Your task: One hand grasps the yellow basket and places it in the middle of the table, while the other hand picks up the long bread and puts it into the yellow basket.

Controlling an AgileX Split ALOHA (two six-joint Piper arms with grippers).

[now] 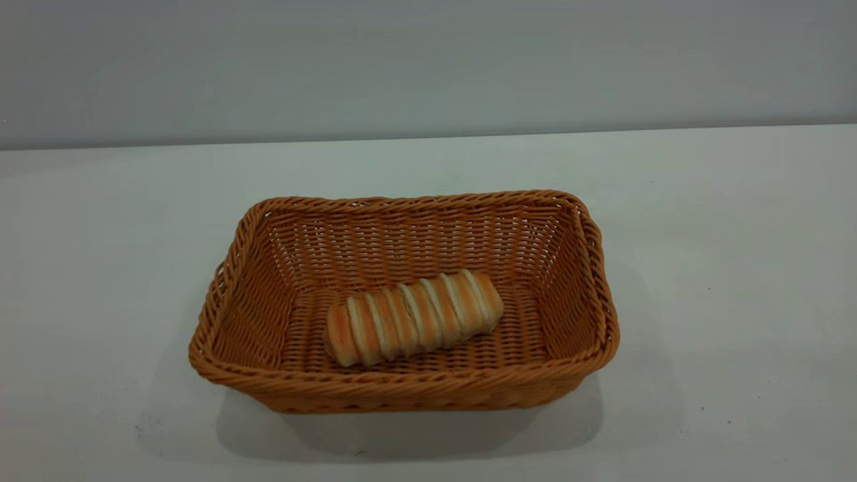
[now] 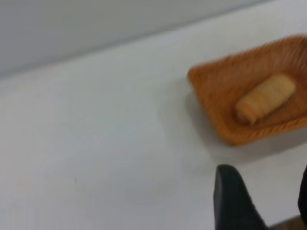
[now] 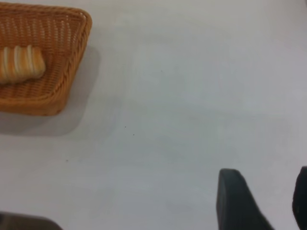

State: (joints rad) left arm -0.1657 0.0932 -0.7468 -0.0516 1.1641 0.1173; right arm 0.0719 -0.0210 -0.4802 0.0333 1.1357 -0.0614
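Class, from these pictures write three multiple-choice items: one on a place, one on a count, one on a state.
1. Where is the long bread?
A. In the yellow basket
B. On the bare table
C. In a gripper

2. How many loaves show?
A. One
B. Two
C. Three

3. How does the left gripper stand?
A. Open, empty
B. Shut on the bread
C. Shut on the basket

Answers: A, the bread lies on the basket's floor; A, only one loaf shows; A, its fingers stand apart over table, away from the basket. The right gripper is likewise open.

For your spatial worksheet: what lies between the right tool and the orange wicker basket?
Only bare white table separates the right tool from the orange wicker basket, seen in the right wrist view.
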